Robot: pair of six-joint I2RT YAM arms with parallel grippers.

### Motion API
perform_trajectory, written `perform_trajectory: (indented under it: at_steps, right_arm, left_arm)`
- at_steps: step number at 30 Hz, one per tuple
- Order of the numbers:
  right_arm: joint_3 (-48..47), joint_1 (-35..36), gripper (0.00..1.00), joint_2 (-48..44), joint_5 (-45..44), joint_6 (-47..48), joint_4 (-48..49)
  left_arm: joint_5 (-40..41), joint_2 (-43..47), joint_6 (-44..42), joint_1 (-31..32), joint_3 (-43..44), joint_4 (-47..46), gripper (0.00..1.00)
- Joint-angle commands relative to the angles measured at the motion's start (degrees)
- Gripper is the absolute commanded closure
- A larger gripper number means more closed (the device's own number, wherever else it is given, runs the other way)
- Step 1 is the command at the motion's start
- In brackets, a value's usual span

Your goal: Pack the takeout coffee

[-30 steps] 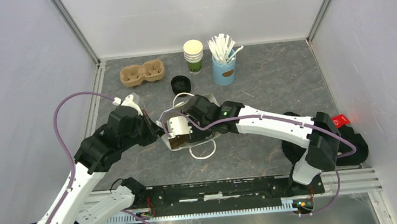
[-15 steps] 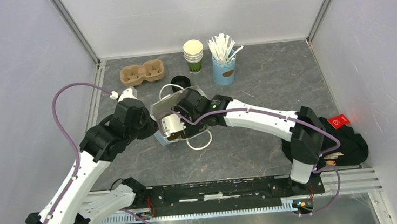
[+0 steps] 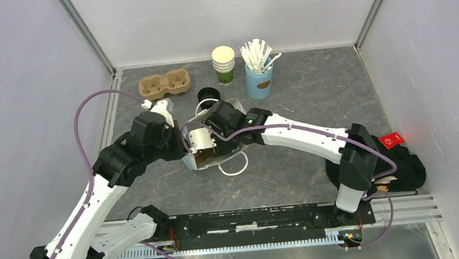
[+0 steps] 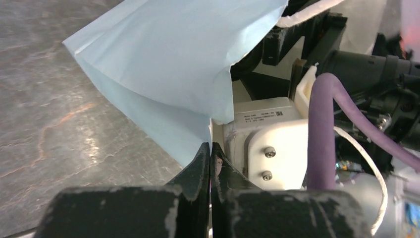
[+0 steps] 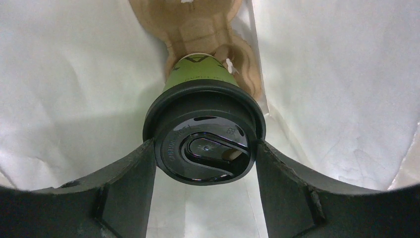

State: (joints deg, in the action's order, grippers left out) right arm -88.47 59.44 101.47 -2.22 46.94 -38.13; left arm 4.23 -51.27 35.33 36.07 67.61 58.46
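Note:
The takeout coffee (image 5: 205,144), a green cup with a black lid, is inside a white paper bag (image 5: 74,74), its base in a brown cardboard carrier (image 5: 198,25). My right gripper (image 5: 205,148) reaches into the bag, and its fingers (image 5: 126,188) are shut on the lid's two sides. My left gripper (image 4: 211,148) is shut on the bag's edge (image 4: 163,64). In the top view both grippers meet mid-table, left (image 3: 183,147) and right (image 3: 200,149), with the bag (image 3: 187,163) around the right one. The cup is hidden there.
At the back stand an empty cardboard carrier (image 3: 165,84), a stack of lidless cups (image 3: 224,64), a blue cup of stirrers (image 3: 258,70) and a loose black lid (image 3: 208,95). The bag's string handle (image 3: 236,166) sticks out from its rim. A black object with a red tag (image 3: 398,152) sits at right.
Both grippers and the bag have shifted a little toward the back left. The bag has turned. Both grips are unchanged.

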Motion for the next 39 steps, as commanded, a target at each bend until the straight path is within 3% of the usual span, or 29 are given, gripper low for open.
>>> perform_trajectory:
  at_steps: [1, 9, 14, 18, 26, 31, 39]
  right_arm:
    - [4.12, 1.15, 0.77, -4.22, 2.57, -8.92, -8.60]
    - [15.29, 3.67, 0.76, -16.16, 5.25, -18.23, -11.31]
    - [18.00, 4.92, 0.77, -19.82, 4.66, -23.50, -11.12]
    - [19.06, 5.13, 0.77, -20.82, -2.12, -25.11, -6.74]
    - [11.78, 5.07, 0.77, -19.30, -10.29, -21.03, -4.89]
    - [11.32, 5.07, 0.77, -19.87, -10.49, -17.84, -3.86]
    - [17.82, 5.05, 0.78, -22.61, -12.85, -13.47, -0.27]
  left_arm:
    - [-13.83, 1.12, -4.98, 0.66, -0.25, -9.43, 0.98]
    - [-27.05, 0.37, -5.47, 0.66, -4.38, -13.58, 0.98]
    - [-18.65, 0.28, -2.02, 0.66, -5.77, -10.83, 0.98]
    - [-14.01, 0.36, -3.12, 0.67, -6.84, -15.47, 0.98]
    - [-11.79, -5.24, -13.70, 0.67, -1.67, -21.40, 0.98]
    - [-12.97, -1.99, -17.26, 0.66, -6.45, -24.86, 0.98]
    - [-16.23, 4.74, -15.08, 0.66, -16.83, -26.75, 0.98]
